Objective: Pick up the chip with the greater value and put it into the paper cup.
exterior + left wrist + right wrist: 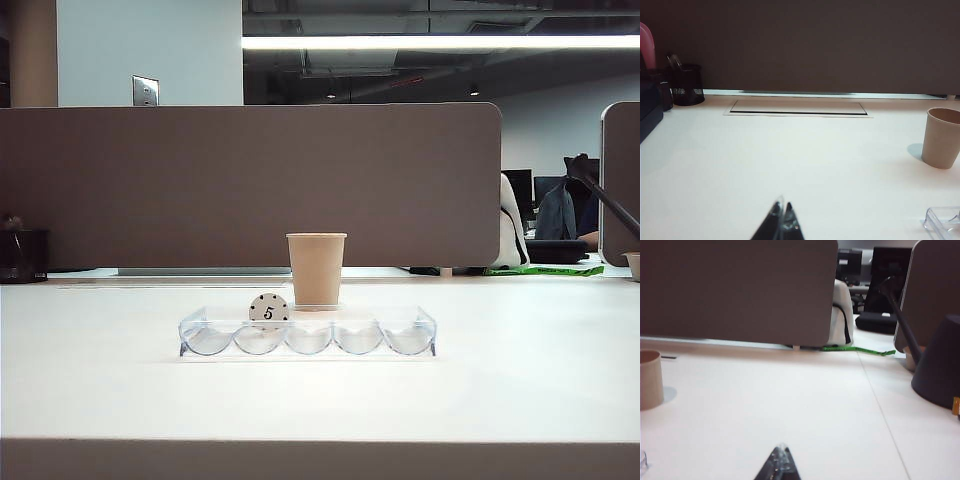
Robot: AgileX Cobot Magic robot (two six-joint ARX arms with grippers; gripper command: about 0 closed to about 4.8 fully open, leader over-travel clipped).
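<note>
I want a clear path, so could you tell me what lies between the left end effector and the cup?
Only bare table between the left end effector and the cup, seen in the left wrist view.

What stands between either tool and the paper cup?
Nothing visible. The left tool and right tool, both shut, sit high over the near table; bare tabletop runs to the paper cup. The clear tray holding the white 5 chip lies beside both paths. No 50 chip shows.

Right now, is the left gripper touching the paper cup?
Apart. The left wrist view shows the left gripper shut in front, with bare table between it and the paper cup.
</note>
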